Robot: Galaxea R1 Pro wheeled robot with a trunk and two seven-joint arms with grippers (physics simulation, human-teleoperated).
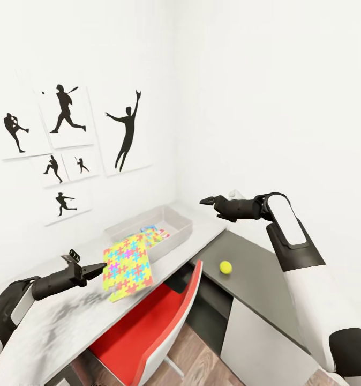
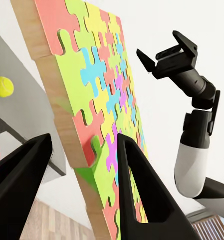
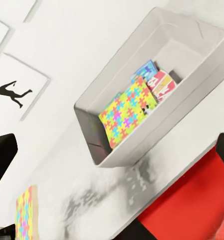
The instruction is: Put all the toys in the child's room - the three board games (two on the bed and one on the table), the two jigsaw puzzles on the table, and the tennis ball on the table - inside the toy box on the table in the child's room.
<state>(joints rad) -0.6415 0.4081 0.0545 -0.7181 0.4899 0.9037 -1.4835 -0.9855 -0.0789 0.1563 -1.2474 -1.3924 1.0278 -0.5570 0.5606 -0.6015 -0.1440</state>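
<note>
My left gripper (image 1: 99,269) is shut on the edge of a jigsaw puzzle (image 1: 128,265), a bright sheet held upright above the light table, just in front of the toy box (image 1: 175,217). Up close, the black fingers (image 2: 141,180) clamp the puzzle (image 2: 102,100). The grey toy box (image 3: 191,22) holds another puzzle (image 3: 125,112) leaning on its wall and colourful board games (image 3: 159,82). The tennis ball (image 1: 225,267) lies on the dark desk to the right. My right gripper (image 1: 207,201) hovers open and empty above the desk corner, right of the box.
A red chair (image 1: 164,321) is tucked under the light grey table (image 1: 68,327), which meets a dark grey desk (image 1: 255,284) at the room's corner. White walls stand close behind, the left one hung with black sports-silhouette pictures (image 1: 68,110).
</note>
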